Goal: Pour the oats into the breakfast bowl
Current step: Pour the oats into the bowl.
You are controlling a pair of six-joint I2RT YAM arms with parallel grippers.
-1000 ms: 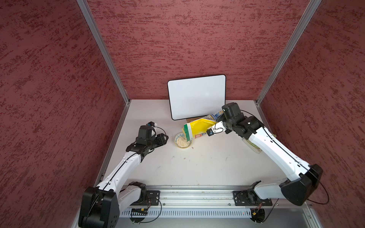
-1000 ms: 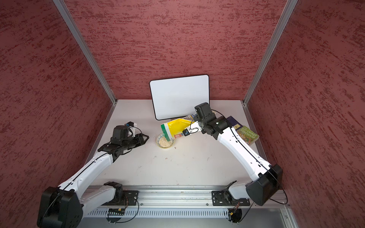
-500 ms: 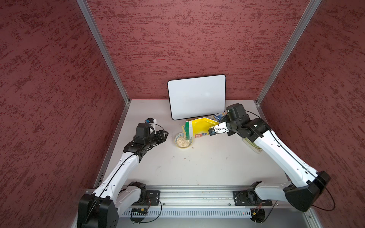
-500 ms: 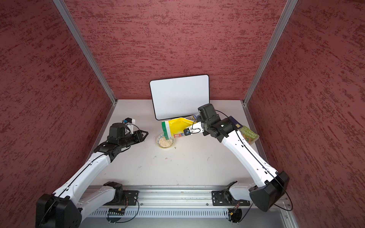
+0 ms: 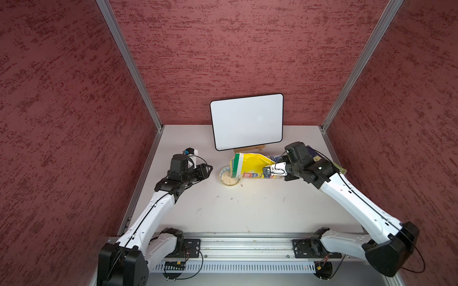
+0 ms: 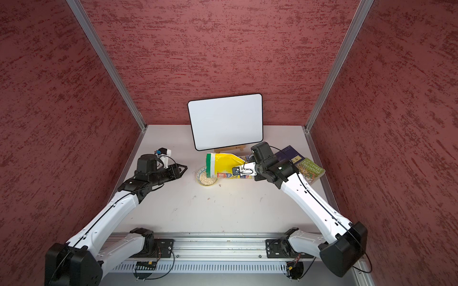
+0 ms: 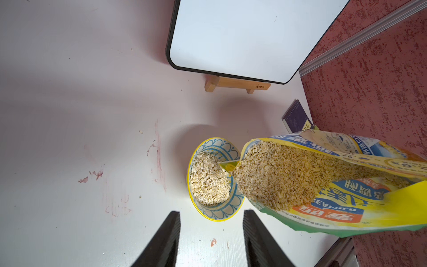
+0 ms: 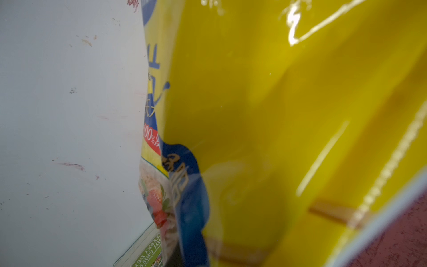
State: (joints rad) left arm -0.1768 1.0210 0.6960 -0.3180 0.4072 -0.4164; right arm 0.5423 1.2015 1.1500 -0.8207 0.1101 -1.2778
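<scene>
**Pouch tipped over the bowl, right arm swung wider**

Over the last second the right arm [image 5: 347,195] has swung its rear joint outward toward the side wall. Its wrist now sits a little lower in both top views. The pouch [image 5: 250,163] still has its mouth over the breakfast bowl [image 5: 224,169], and the left gripper [image 5: 210,169] stays about where it was.

The right gripper [image 5: 265,171] has its jaws drawn narrow, pinching the yellow pouch near its bottom end. From that grip the pouch stretches away almost level and tilts down at the far end. There the green-and-white strip hangs above the bowl.

In the left wrist view the oats [image 7: 277,173] bank up inside the pouch as far as its lip. That lip reaches over the bowl's blue-patterned rim. Whether lip and rim touch cannot be told. A heap of flakes already lies in the bowl.

The left gripper holds nothing, its jaws about half apart. The bowl lies just ahead of its fingertips, near but apart, and the pouch mouth is over the bowl's rim. A few loose flakes lie on the table [image 5: 247,205] around the bowl.

Behind the right wrist lie a green book [image 6: 309,170] and a dark book [image 6: 288,153]. Past the pouch from both grippers, a whiteboard [image 5: 246,121] leans on a wooden stand [image 5: 249,148].
</scene>
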